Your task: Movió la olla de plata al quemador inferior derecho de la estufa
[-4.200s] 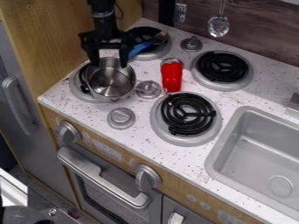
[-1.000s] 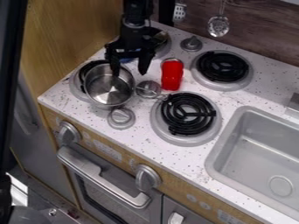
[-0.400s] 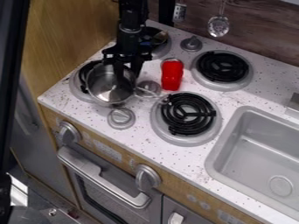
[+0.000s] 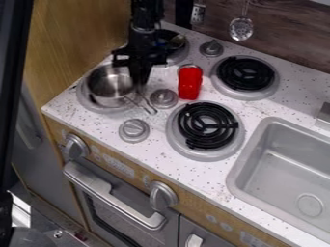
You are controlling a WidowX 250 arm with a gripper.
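The gripper (image 4: 138, 79) is at the right side of the silver pot (image 4: 106, 94), its fingers close together and shut on the pot's rim. The pot is over the lower left burner (image 4: 93, 103), with its thin wire handle pointing to the lower right. Whether its base touches that burner is hidden. The lower right burner (image 4: 207, 126) is a black coil in a grey ring with nothing on it.
A red object (image 4: 189, 83) stands between the burners, near a stove knob (image 4: 163, 98). Another knob (image 4: 134, 130) is near the front edge. The upper right burner (image 4: 245, 74) lies behind, and the grey sink (image 4: 283, 169) is at the right.
Since the earlier frames, the gripper has come down to the pot's right side and its fingers have drawn together on the rim. The pot has shifted slightly up and left, and its handle has swung.
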